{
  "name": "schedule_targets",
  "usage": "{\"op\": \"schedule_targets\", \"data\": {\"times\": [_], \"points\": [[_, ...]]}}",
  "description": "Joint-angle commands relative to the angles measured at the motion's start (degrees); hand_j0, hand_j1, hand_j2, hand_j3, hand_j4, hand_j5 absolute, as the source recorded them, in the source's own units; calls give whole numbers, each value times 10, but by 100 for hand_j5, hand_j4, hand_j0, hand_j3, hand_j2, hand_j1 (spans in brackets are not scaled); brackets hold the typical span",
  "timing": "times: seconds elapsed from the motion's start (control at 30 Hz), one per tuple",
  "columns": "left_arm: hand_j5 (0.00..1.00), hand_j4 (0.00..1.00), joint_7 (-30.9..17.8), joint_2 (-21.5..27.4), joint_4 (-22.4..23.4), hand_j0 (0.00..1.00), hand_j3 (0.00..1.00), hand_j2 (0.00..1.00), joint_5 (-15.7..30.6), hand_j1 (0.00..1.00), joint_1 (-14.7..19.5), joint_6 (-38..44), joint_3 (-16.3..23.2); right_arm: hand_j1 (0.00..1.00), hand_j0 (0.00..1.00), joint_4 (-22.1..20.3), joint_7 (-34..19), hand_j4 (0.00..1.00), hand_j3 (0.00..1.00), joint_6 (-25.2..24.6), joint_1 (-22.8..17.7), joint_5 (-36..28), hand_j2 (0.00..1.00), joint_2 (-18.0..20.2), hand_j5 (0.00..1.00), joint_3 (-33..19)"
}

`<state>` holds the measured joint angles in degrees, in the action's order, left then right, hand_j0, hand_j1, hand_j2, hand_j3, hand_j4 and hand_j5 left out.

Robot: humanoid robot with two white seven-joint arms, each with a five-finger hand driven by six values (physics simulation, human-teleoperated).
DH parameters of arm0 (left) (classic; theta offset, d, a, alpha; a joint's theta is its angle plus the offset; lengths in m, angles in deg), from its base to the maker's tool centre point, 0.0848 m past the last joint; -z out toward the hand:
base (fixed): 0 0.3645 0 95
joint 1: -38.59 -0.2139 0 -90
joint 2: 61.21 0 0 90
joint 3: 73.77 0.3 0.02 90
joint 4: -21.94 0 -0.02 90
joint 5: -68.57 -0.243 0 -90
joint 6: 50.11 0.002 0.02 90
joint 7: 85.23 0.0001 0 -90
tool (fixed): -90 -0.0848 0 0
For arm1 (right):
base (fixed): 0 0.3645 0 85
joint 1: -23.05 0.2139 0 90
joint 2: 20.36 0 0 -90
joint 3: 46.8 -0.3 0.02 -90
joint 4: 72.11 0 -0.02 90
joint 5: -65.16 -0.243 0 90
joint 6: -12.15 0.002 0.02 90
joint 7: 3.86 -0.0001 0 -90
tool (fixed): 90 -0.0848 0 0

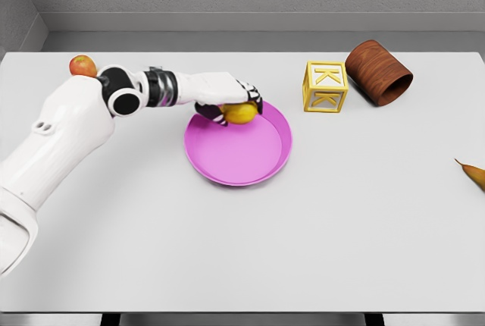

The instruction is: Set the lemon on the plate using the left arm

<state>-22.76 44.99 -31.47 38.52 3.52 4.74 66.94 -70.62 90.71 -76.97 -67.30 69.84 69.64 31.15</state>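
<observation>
Left hand (231,98), fingers (254,98) curled over the lemon (241,113) above the pink plate's (250,163) far rim; lemon likely light, firm, smooth-skinned, best gripped around its middle.

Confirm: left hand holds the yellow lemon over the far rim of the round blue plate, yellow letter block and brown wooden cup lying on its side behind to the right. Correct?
Not quite: the round plate is pink, not blue, as the head view shows. The rest holds: the left hand grasps the yellow lemon over the plate's far rim, with the yellow letter block and the brown wooden cup, lying on its side, behind to the right.
</observation>
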Motion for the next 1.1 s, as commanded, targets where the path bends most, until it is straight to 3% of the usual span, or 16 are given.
{"op": "schedule_targets", "data": {"times": [0.0,0.07,0.13,0.33,0.47,0.6,0.67,0.73,0.8,0.9,1.07], "points": [[46,46,1,-1,-11,46,46,46,6,46,0,1,11,100,100,0,0,100,100,0,0,1,100,0,100,0],[47,47,1,-1,-11,47,47,47,6,47,0,1,11,100,100,0,0,100,100,0,0,0,100,0,100,0],[98,98,4,-1,-11,98,98,98,6,98,0,1,11,100,100,0,-1,100,100,0,0,0,100,0,100,0],[99,99,4,8,-9,99,99,99,18,99,3,1,3,100,100,0,0,100,100,0,0,0,100,0,100,0],[100,100,3,67,-4,100,100,100,52,100,-4,1,-52,100,100,0,0,100,100,0,0,0,100,0,100,0],[100,100,4,94,6,100,100,100,65,100,-8,1,-102,100,100,0,-1,100,100,0,0,0,100,0,100,0],[100,100,3,106,41,100,100,100,64,100,-12,1,-140,100,100,0,-1,100,100,0,0,0,100,0,100,0],[100,100,2,106,113,100,100,100,65,100,-17,1,-197,100,100,0,0,100,100,0,0,0,100,0,100,0],[100,100,1,113,126,100,100,100,77,100,-20,1,-201,100,100,0,0,100,100,0,0,0,100,0,100,0],[100,100,1,127,126,100,100,100,116,100,-54,1,-203,100,100,0,0,100,100,0,0,0,100,0,100,0],[100,100,1,132,129,100,100,100,123,100,-63,1,-215,100,100,0,0,100,100,0,0,1,100,0,100,0]]}}
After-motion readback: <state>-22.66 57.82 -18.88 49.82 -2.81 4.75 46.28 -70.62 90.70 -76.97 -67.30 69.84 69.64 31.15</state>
